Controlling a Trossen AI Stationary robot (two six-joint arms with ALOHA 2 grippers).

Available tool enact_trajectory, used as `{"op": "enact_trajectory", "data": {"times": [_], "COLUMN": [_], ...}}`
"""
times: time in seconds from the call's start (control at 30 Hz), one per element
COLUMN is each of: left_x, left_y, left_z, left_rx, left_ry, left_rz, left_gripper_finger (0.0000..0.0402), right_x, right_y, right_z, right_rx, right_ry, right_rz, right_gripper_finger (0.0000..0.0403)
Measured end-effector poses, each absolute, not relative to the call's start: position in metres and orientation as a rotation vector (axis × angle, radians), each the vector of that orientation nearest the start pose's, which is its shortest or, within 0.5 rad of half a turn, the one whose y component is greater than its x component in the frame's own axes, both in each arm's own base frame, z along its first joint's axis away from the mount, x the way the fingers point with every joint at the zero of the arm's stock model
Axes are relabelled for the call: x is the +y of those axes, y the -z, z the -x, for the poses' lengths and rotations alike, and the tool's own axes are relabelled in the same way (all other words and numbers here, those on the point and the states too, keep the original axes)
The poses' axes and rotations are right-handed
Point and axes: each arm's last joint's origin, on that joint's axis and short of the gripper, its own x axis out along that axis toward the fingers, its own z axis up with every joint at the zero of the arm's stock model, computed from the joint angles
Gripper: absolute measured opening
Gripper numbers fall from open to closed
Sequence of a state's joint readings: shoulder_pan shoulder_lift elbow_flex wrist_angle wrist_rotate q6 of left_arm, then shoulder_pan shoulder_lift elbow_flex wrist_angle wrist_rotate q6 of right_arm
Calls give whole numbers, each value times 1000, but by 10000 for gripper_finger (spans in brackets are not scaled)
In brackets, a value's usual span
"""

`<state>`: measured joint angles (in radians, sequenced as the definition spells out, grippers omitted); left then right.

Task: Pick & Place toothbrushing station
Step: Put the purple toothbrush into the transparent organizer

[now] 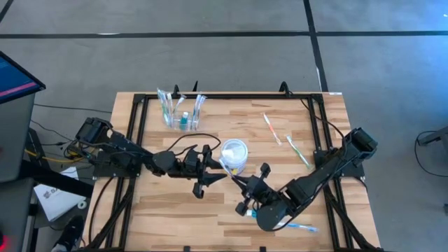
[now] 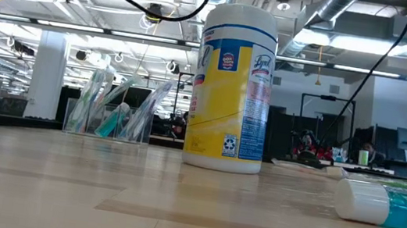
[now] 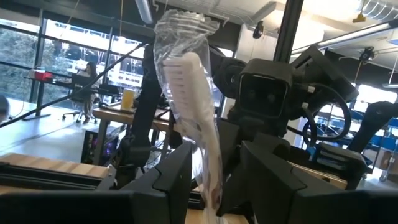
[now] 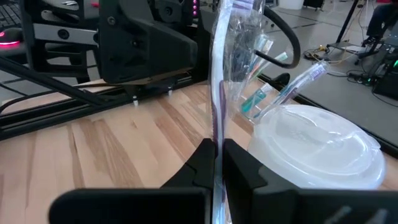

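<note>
- Near the middle of the high view, the two arms meet beside the white-lidded wipes tub (image 1: 234,155); the right hand (image 4: 217,163) is clenched on a wrapped toothbrush (image 4: 219,81), pinching it low on the handle so it stands upright in its clear sleeve.
- From the left wrist view, the left hand (image 3: 214,180) has its fingers spread either side of that same wrapped toothbrush (image 3: 189,93). I would call it released, not yet gripping, though contact at the very base is hard to judge.
- This looks to me like a hand-over between the arms. The left hand should close squarely on the handle, below the bristles, before the right lets go.
- The wrapper is slick and crinkled, so a grip on loose film alone could slip; better to catch the stiff handle inside.
- The toothbrushing station (image 1: 180,112) stands in the upper left part of the surface (image 1: 168,203), well apart from both hands, with a few brushes and a teal item already in its cups.
- Carrying there, the left arm should lift clear of the tub, then come down over a free cup with the brush kept vertical.
- Other wrapped toothbrushes (image 1: 283,141) lie at upper right of the surface, and a blue one (image 1: 297,226) lies by the right arm at the bottom.
</note>
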<state>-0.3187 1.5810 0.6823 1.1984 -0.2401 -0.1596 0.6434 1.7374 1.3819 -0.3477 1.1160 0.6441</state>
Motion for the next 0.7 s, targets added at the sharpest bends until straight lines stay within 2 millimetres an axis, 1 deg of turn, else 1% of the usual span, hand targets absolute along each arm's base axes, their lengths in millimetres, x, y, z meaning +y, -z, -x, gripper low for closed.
{"op": "enact_trajectory", "data": {"times": [0.13, 0.23, 0.33, 0.5, 0.53, 0.7], "left_x": [-91, -91, -90, -90, -91, -90], "left_y": [-241, -241, -241, -241, -242, -241], "left_z": [-300, -300, -300, -300, -300, -300], "left_rx": [-282, -283, -283, -284, -285, -284], "left_ry": [84, 57, 52, 56, 55, 55], "left_rz": [244, 248, 245, 245, 246, 245], "left_gripper_finger": [130, 116, 87, 18, 12, 14], "right_x": [201, 199, 198, 198, 198, 198], "right_y": [-283, -283, -283, -283, -282, -282], "right_z": [-318, -320, -321, -321, -321, -321], "right_rx": [282, 288, 288, 290, 290, 291], "right_ry": [576, 569, 573, 572, 571, 570], "right_rz": [-78, -88, -89, -87, -86, -87], "right_gripper_finger": [8, 8, 8, 8, 8, 21]}}
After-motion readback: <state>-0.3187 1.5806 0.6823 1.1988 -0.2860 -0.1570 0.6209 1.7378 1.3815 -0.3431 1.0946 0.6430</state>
